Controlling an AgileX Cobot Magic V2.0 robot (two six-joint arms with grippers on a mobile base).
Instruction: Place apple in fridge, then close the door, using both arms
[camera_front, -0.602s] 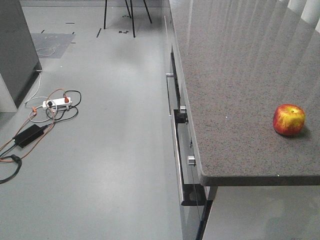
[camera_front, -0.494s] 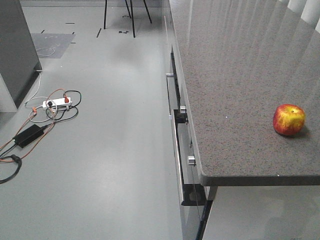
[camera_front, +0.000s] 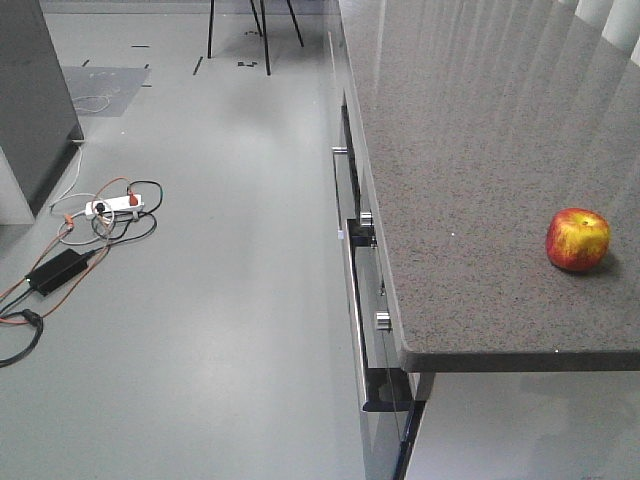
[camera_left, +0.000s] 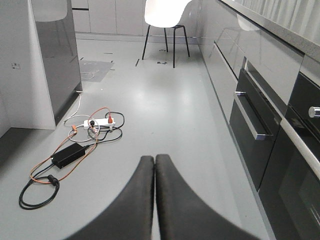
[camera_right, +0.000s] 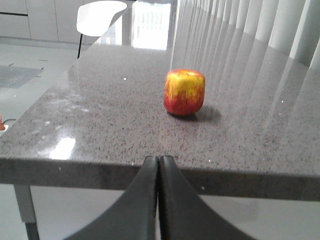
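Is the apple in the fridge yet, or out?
Out. The apple sits on the speckled counter, untouched; the right end effector is shut, short of the counter's edge.

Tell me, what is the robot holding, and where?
Nothing. The left gripper and right gripper are shut and empty; the apple sits on the counter.

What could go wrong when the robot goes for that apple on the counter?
The right tool is shut and sits about level with the edge of the speckled grey counter; reaching straight in, it might strike that edge. The glossy red-and-yellow round apple stands loose, so a nudge could roll it. The tangle of orange and black cables on the floor might snag the robot as it drives.
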